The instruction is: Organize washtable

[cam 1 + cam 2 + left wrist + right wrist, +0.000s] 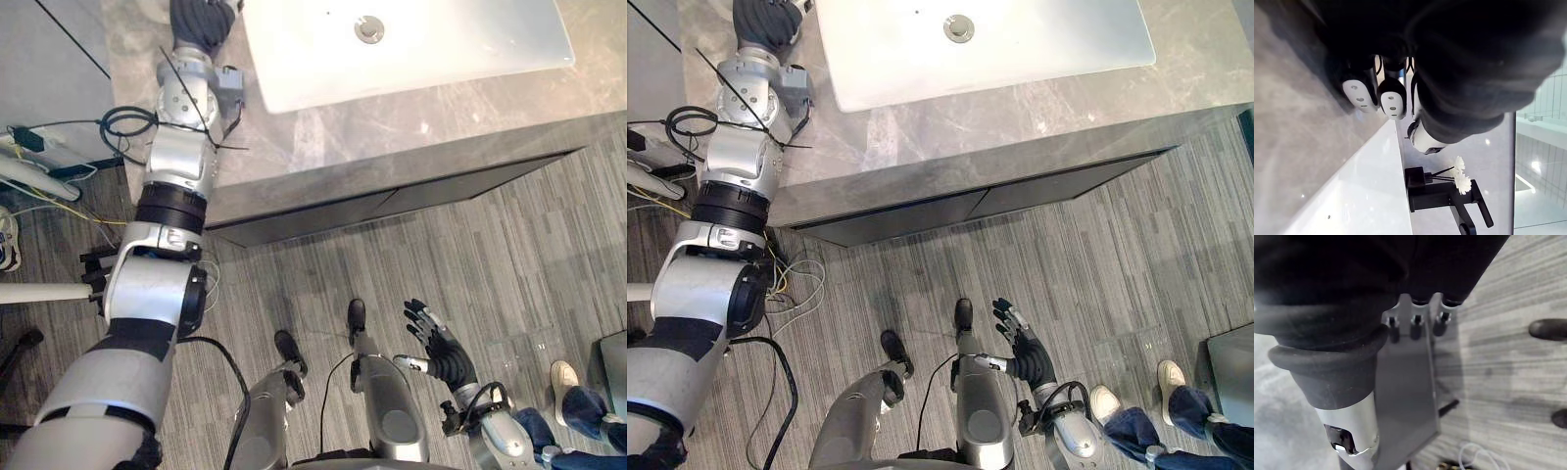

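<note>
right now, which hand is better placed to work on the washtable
Left. The left hand reaches over the grey counter beside the white basin; the right hand hangs open low over the floor, short of the counter's edge.

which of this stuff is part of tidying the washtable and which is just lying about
For the job: counter, sink, black tap, white flowers in a black holder, left hand over the counter.
Not part of it: person's shoe on the floor, open right hand low down.
</note>
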